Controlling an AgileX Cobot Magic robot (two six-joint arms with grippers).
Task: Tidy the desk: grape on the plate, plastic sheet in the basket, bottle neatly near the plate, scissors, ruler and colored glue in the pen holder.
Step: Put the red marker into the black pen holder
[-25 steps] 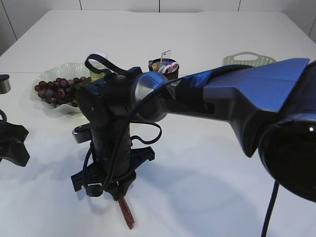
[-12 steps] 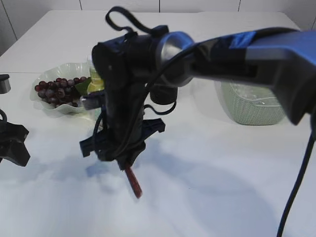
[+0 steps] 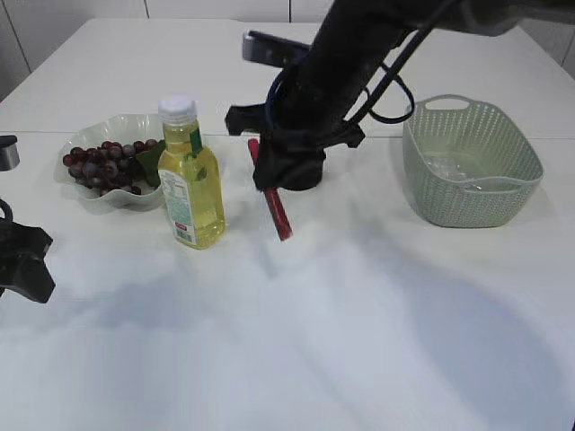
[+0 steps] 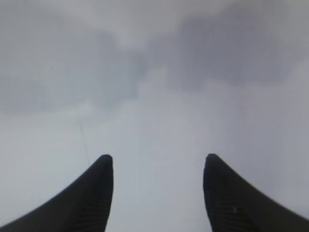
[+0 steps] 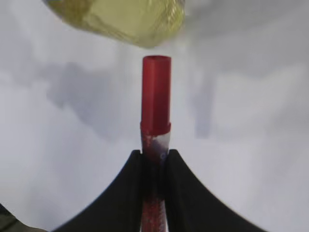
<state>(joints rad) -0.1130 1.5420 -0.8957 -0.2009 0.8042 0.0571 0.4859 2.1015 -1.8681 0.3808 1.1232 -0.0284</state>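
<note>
Two left fingers [image 4: 99, 193] apart, right fingers [image 5: 128, 193] clamped on red glue tube [image 5: 155, 96], pen holder [image 3: 301, 175] mostly hidden.

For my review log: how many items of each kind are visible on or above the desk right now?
Plate of grapes: 1
Bottle: 1
Basket: 1
Pen holder: 1
Red glue stick: 1
Total: 5

Pen holder [image 3: 301, 175] mostly hidden behind right gripper [image 3: 274, 175].
</note>
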